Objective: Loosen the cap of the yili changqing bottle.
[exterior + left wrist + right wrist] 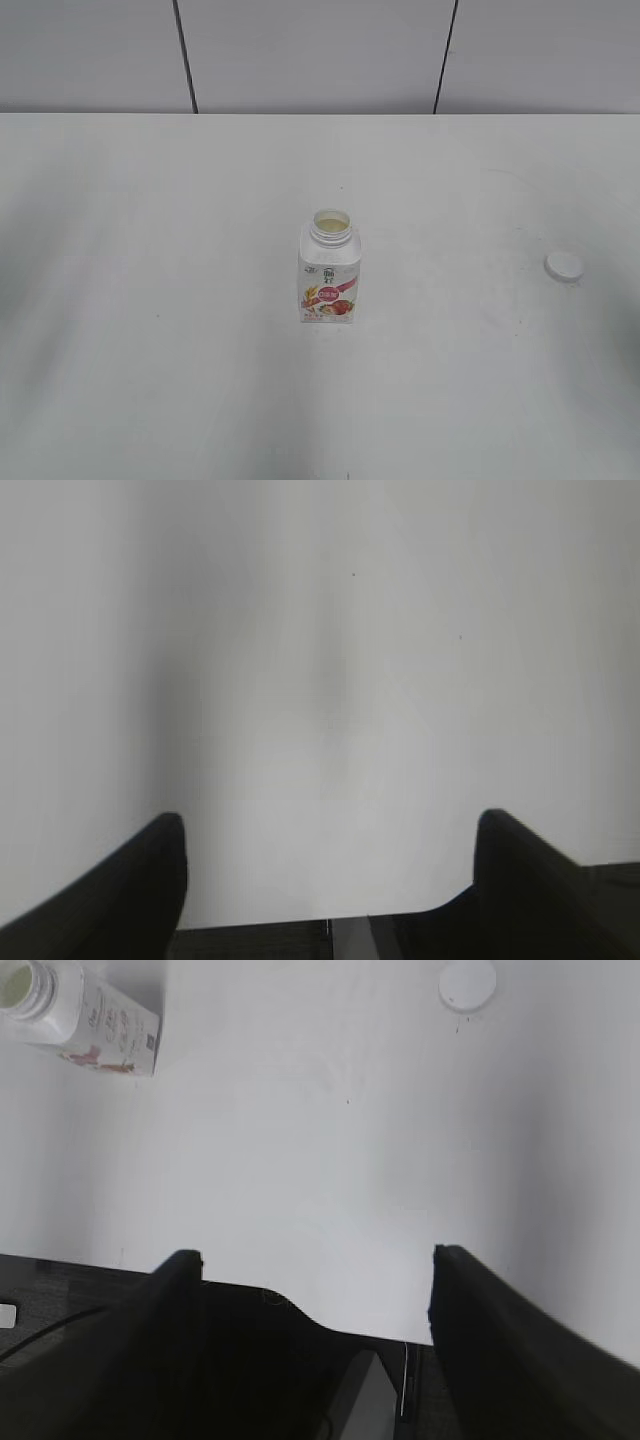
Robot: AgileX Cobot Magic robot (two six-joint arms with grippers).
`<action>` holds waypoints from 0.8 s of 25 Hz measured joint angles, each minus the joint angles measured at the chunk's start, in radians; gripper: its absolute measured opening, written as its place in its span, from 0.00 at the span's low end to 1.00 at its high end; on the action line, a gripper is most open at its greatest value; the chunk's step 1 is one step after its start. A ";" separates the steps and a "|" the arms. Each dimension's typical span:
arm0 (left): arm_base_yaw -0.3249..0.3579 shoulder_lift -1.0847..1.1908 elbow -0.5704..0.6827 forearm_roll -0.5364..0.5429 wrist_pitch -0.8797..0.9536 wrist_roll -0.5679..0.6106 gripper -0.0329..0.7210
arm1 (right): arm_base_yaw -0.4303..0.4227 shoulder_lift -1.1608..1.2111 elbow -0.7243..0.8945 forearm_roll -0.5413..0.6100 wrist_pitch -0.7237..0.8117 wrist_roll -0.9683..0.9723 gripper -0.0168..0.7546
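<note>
The yili changqing bottle (328,273) stands upright in the middle of the white table, its wide threaded neck open and pale liquid showing inside. It also shows at the top left of the right wrist view (80,1015). The white cap (564,265) lies off the bottle on the table at the right, also at the top of the right wrist view (467,984). My left gripper (330,825) is open and empty over bare table near its front edge. My right gripper (315,1257) is open and empty, well short of the cap and the bottle. Neither arm shows in the exterior view.
The white table (150,350) runs back to a grey panelled wall (320,50). The table's front edge shows under both wrist cameras.
</note>
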 joint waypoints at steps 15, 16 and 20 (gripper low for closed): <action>0.000 -0.780 0.458 0.013 -0.188 0.033 0.75 | 0.000 -0.564 0.304 -0.117 -0.071 -0.014 0.74; 0.000 -0.817 0.478 0.013 -0.186 0.036 0.75 | 0.000 -0.606 0.313 -0.117 -0.071 -0.015 0.74; 0.000 -0.960 0.502 0.018 -0.166 0.043 0.75 | 0.000 -0.758 0.339 -0.118 -0.071 -0.016 0.74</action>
